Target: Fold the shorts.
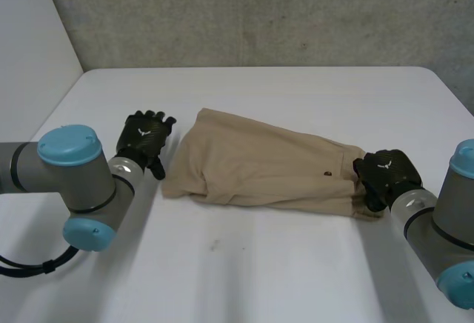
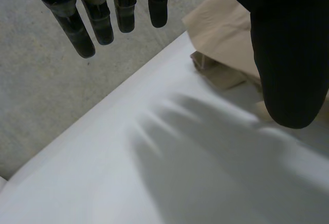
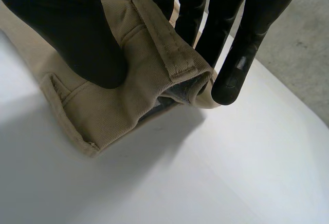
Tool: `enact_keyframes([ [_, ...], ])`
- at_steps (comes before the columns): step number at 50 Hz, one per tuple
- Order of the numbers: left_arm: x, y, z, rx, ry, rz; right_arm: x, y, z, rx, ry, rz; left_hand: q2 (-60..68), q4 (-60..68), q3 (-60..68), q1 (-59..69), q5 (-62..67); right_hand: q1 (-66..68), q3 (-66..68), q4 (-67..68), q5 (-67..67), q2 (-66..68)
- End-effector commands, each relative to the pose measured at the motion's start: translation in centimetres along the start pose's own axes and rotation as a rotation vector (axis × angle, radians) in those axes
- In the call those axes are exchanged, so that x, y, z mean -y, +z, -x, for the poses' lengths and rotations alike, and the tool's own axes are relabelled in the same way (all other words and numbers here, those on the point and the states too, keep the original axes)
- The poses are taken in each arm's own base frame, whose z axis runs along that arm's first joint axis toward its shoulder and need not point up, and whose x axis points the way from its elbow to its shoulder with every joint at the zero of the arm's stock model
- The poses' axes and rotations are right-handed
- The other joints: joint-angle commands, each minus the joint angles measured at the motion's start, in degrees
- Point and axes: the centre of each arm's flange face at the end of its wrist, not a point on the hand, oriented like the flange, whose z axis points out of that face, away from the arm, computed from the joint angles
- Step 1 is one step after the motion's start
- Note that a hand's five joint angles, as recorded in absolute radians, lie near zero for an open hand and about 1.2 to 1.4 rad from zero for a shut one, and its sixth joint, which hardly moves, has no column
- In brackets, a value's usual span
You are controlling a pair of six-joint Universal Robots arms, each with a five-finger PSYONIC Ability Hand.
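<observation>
I see R hand (image 1: 381, 175) pinching tan shorts (image 1: 259, 164) at the stitched band, thumb vs fingers. L hand (image 1: 146, 139) spread, just beside cloth, over white table (image 1: 259, 271). Small white emblem (image 1: 384, 164) on hand backs, no legible txt.

Shorts (image 1: 259, 167) lie flat at the middle of the counter (image 1: 244, 278), long axis left to right. Left hand (image 1: 146, 139) just beside the shorts' left end, apart from the cloth. Right hand (image 1: 385, 176) at the shorts' right end: thumb on top of the edge, fingers on its far side, cloth pinched between. Wall (image 1: 259, 12) behind the counter.
</observation>
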Motion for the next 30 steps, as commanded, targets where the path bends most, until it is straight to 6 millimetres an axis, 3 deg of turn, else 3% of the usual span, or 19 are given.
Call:
enact_keyframes([
  [1, 0.2, -0.1, 0.7, 0.062, 0.059, 0.003, 0.3, -0.1, -0.3, -0.016, -0.031, -0.019, 1.6, 1.5, 1.1, 1.8, 0.8, 31.0, 13.9, 12.0, 17.1, 12.9],
  [12, 3.6, -2.7, 0.4, 0.058, 0.051, -0.058, 0.6, -0.1, -0.3, -0.011, -0.037, -0.026, 0.8, 0.7, 0.3, 0.9, -0.1, 31.0, 13.9, 12.0, 17.1, 12.9],
  [18, 5.5, -4.9, -1.5, 0.005, 0.052, -0.097, 0.6, -0.2, -0.4, -0.012, -0.037, -0.029, 1.8, 1.7, 1.3, 2.0, 1.0, 31.0, 13.9, 12.0, 17.1, 12.9],
  [25, 4.9, -5.5, -2.1, -0.018, 0.031, -0.068, 1.2, -0.3, -0.7, -0.022, -0.039, -0.048, 2.4, 2.3, 1.9, 2.6, 1.6, 31.0, 13.9, 12.0, 17.1, 12.9],
  [30, 3.2, -6.4, -2.1, -0.064, 0.014, 0.04, 1.1, 0.0, -1.4, -0.037, -0.031, -0.043, 2.9, 2.8, 2.4, 3.1, 2.1, 31.0, 13.9, 12.0, 17.1, 12.9],
])
